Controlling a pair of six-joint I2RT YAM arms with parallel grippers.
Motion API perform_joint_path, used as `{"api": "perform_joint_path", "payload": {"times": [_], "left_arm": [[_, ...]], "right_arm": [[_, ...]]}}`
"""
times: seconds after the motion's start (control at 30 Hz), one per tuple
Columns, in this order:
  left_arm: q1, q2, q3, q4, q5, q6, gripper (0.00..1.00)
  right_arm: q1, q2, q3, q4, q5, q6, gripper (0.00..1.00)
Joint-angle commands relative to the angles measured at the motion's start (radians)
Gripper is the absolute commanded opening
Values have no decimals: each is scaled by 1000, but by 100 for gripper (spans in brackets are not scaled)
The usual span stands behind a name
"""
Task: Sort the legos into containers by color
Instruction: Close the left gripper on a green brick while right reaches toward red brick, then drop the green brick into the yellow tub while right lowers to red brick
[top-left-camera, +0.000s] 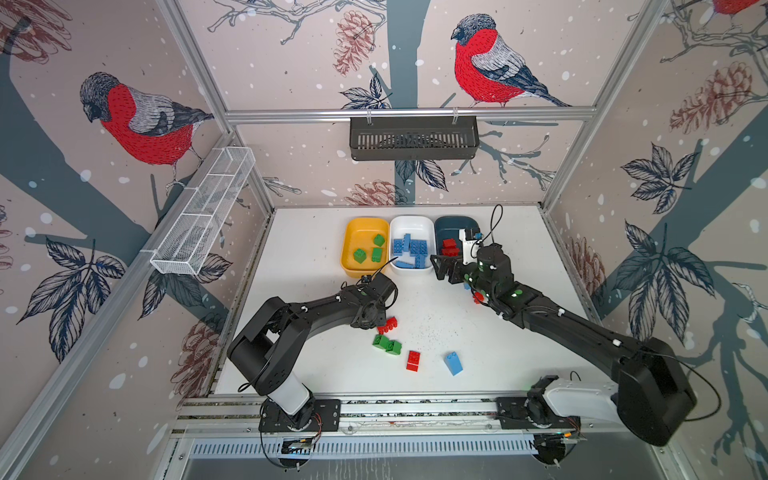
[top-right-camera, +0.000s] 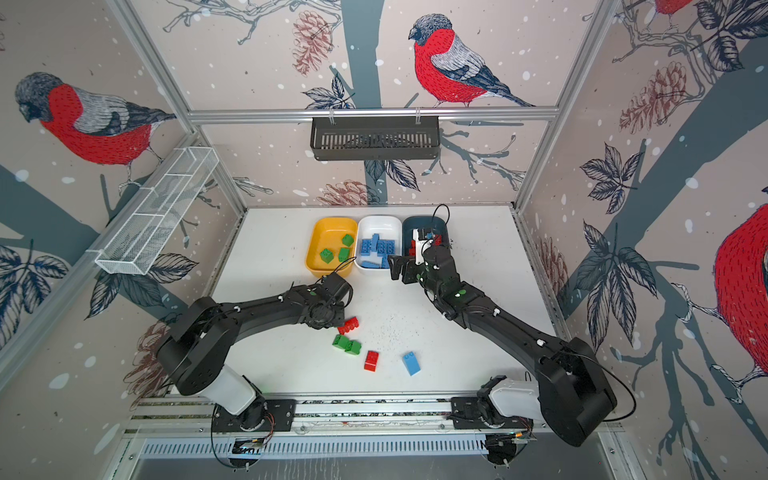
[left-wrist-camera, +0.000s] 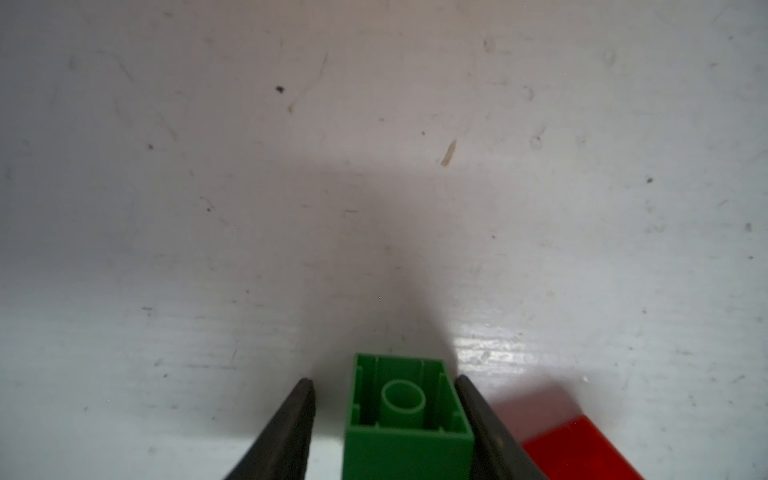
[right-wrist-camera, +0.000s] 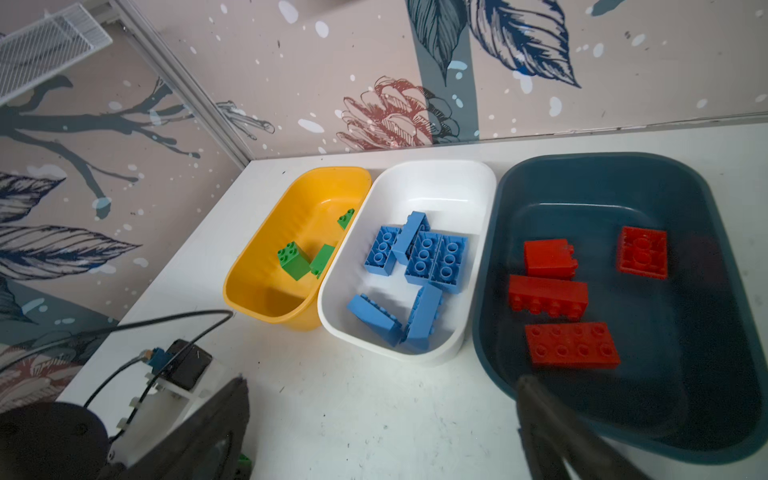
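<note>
My left gripper (left-wrist-camera: 383, 379) points down at the table with a green lego (left-wrist-camera: 405, 415) between its fingers. One finger touches the brick; a gap shows at the other. In both top views the wrist hides this. A red lego (left-wrist-camera: 582, 449) lies beside it. My right gripper (right-wrist-camera: 383, 380) hangs open and empty over the table before the white container (right-wrist-camera: 436, 174) and the teal container (right-wrist-camera: 582, 162). The yellow container (top-left-camera: 353, 232) holds green legos (top-left-camera: 360, 255), the white one blue legos (right-wrist-camera: 424, 257), the teal one red legos (right-wrist-camera: 548, 293).
Loose on the table are a red lego (top-left-camera: 387, 325), two green legos (top-left-camera: 380, 341), a second red lego (top-left-camera: 413, 360), a blue lego (top-left-camera: 453, 363) and a red lego (top-left-camera: 478, 297) under the right arm. A black basket (top-left-camera: 413, 139) and a wire basket (top-left-camera: 203, 212) hang on the walls.
</note>
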Motion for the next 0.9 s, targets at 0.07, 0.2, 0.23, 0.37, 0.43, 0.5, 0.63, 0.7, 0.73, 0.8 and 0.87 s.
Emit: {"api": "perform_joint_path", "payload": {"times": [0.07,0.2,0.23,0.37,0.43,0.5,0.63,0.7,0.73,0.8,0.87], "left_arm": [[1,10,-9,47,-8,5,39],[6,-23,-12,76,-47,-16,27],[8,-38,-16,91,-50,-19,25],[21,-93,-21,138,-53,-24,21],[32,-125,-20,184,-48,-16,21],[44,-151,-17,249,-39,0,21],[93,-155,34,325,-37,27,21],[135,-133,75,345,-29,34,21],[155,-123,91,351,-19,34,21],[194,-91,125,372,-1,39,21],[228,-60,148,396,6,42,21]], "right_arm": [[11,12,9,0,-34,-75,99],[15,13,-6,-5,-21,-101,99],[17,11,-13,-3,-28,-111,99],[28,16,-31,0,-19,-149,100],[40,24,-40,-7,8,-179,99],[52,32,-44,-14,17,-203,99],[90,33,-62,2,5,-272,100],[111,33,-77,18,2,-300,99],[118,36,-81,21,4,-308,100],[131,42,-84,21,2,-323,100],[143,55,-85,16,-11,-343,99]]}}
